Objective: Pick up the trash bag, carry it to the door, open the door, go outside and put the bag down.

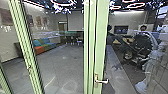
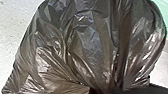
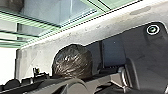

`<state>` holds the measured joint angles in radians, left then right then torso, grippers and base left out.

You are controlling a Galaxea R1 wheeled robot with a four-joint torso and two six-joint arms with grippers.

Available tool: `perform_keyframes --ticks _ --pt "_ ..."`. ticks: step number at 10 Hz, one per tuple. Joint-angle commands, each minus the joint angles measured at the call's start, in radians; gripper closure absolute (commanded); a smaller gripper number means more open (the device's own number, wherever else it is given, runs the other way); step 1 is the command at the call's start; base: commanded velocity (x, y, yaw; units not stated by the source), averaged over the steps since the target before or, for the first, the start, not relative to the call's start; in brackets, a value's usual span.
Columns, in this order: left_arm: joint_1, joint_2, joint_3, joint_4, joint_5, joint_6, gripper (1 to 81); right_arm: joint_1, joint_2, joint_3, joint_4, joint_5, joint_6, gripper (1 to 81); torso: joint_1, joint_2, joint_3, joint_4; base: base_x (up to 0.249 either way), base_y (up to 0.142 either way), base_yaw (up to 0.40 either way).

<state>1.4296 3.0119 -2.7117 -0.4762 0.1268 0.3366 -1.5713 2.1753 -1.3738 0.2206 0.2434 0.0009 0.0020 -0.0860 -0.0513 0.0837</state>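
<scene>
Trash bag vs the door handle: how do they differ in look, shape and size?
The trash bag is dark, crinkled plastic; the door handle is pale and smooth-looking.
The trash bag is rounded and bulky; the door handle is a slim lever sticking out sideways.
Both catch bright highlights.

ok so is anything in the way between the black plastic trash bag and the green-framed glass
Nothing visible: in the right wrist view, just grey floor separates the bag from the glass.

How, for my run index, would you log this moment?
trash bag: near left wrist camera; door handle: on green frame, untouched; bag grip: unclear
</scene>
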Motion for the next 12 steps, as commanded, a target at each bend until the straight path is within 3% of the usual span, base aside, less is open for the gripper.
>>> perform_keyframes --ticks 1,3,6,7,12 --pt "-0.073 0.001 0.003 -0.012 0.066 0.001 81.1 0.136 -0.219 0.253 0.029 -0.039 -0.004 1.0 0.000 0.000 0.000 0.000 0.000 0.000 0.000" --pt "-0.073 0.001 0.003 -0.012 0.066 -0.001 81.1 0.228 -0.326 0.338 0.064 -0.118 0.001 1.0 0.000 0.000 0.000 0.000 0.000 0.000 0.000" --pt "-0.073 -0.002 0.004 -0.024 0.073 -0.007 81.1 0.346 -0.464 0.458 0.200 -0.133 -0.001 1.0 0.000 0.000 0.000 0.000 0.000 0.000 0.000" --pt "-0.067 -0.014 0.023 -0.042 0.074 -0.007 81.1 0.401 -0.493 0.478 0.241 -0.179 0.001 1.0 0.000 0.000 0.000 0.000 0.000 0.000 0.000" --pt "-0.057 -0.189 0.311 -0.074 0.065 -0.007 81.1 0.628 -0.602 0.530 0.369 -0.314 0.001 1.0 0.000 0.000 0.000 0.000 0.000 0.000 0.000"
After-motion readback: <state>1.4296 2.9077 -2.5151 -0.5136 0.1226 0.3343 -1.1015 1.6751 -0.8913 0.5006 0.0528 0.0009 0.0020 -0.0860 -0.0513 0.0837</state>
